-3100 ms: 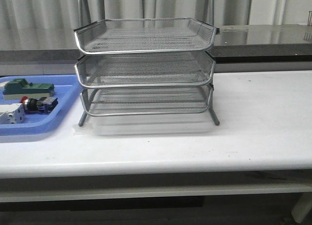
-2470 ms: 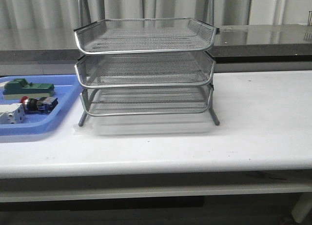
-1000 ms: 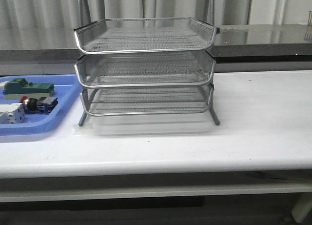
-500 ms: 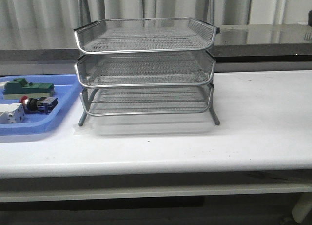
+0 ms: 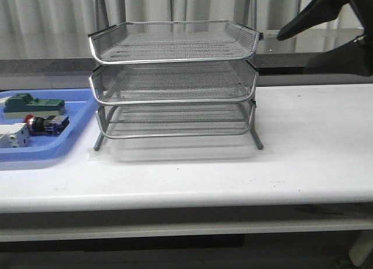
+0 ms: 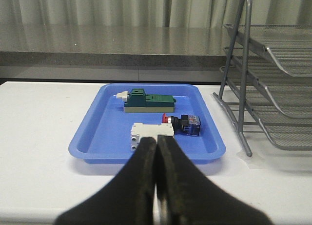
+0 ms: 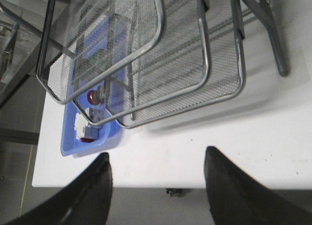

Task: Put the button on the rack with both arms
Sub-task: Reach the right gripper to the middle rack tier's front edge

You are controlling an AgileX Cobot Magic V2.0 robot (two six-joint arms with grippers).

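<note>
While lying in the blue tray [image 6: 92, 137], just beside the white block [image 6: 151, 133] and nearer the rack [image 5: 175, 82] than that block, button [image 6: 183, 123] sits dead ahead of the left gripper [image 6: 157, 152], beyond its fingertips and slightly toward the rack side. Long axis crosswise to the approach: red cap toward the white block, blue rear block toward the rack. Left fingers pressed together, holding nothing. Right gripper [image 7: 158, 186] spread wide and empty, up beside the rack's top tier (well apart from the tray, rack in between). Left arm judged clearly nearer for the pick; must part fingers first.
</note>
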